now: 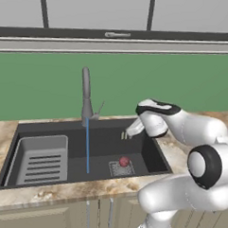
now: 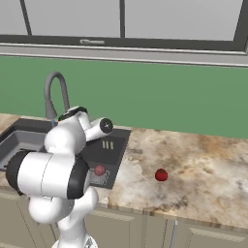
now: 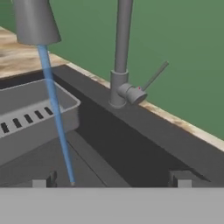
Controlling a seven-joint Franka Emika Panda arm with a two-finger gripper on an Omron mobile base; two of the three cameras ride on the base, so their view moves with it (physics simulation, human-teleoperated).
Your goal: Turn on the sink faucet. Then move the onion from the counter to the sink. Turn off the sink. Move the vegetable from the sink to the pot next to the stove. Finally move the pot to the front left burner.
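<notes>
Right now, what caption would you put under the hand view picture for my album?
Water streams from the sink faucet into the sink, beside the slotted tray.

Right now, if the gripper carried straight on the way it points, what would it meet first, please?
Probably the sink faucet: the open gripper faces its base and thin side lever above the sink. The water stream falls left of that line. Depth is hard to judge.
</notes>
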